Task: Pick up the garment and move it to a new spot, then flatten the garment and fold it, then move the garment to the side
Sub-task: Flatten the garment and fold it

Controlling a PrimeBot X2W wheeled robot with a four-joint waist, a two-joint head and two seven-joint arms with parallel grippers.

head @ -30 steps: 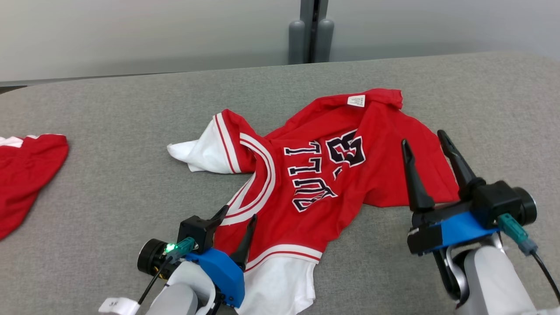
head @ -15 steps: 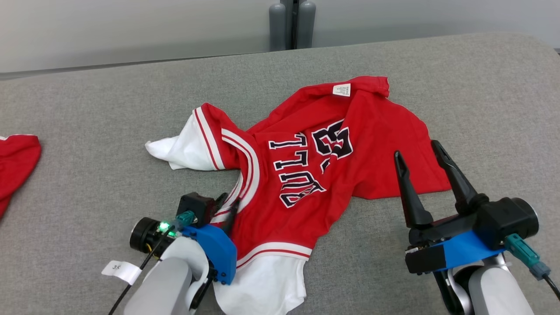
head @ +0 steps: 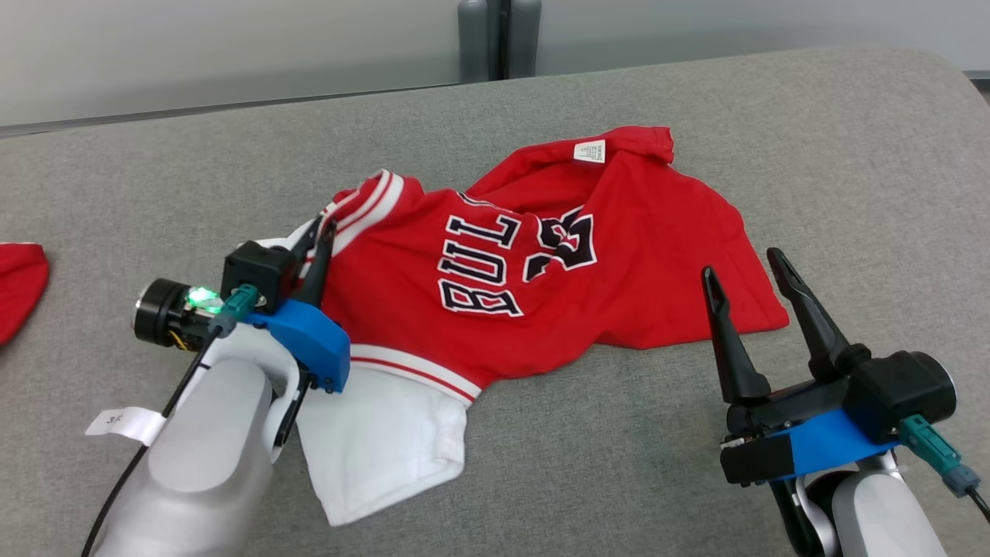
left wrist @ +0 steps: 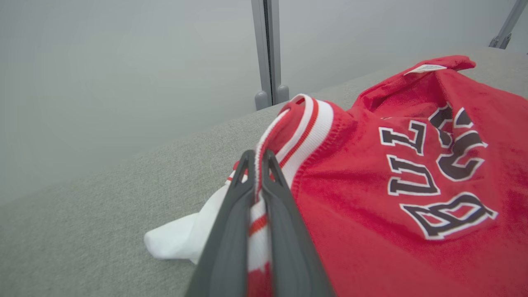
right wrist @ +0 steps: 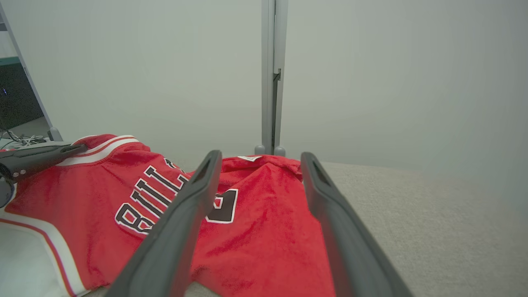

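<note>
Garment (head: 541,294) — a red jersey with white parts — lies crumpled across the middle of the grey desk (head: 193,178) in the head view. Nearest the camera, at the lower centre-left of the frame, its white sleeve (head: 387,441) lies flat on the desk, edged by a red-and-white band. Just left of it rises the pale left forearm, with a small white paper tag (head: 124,424) beside its cable.

At the lower right, the right claw (head: 741,267) is open, its two dark fingers spread wide apart and pointing up the frame. Their tips are near the garment's right hem, but they do not touch the cloth.

Farther up, at the centre-left, the left claw (head: 321,232) is closed on the garment — in the left wrist view its fingers pinch the striped trim (left wrist: 297,132) between them, and the cloth there is lifted into a ridge.

Dark letters outlined in white (head: 479,267) run across the red chest in the middle of the frame. Beyond them, at the upper centre, a white label (head: 589,151) shows on the turned-over far edge. A second red cloth (head: 19,286) lies at the far left edge, well apart from the garment. Behind the desk, at the top centre, a grey post (head: 499,39) stands against a pale wall.
</note>
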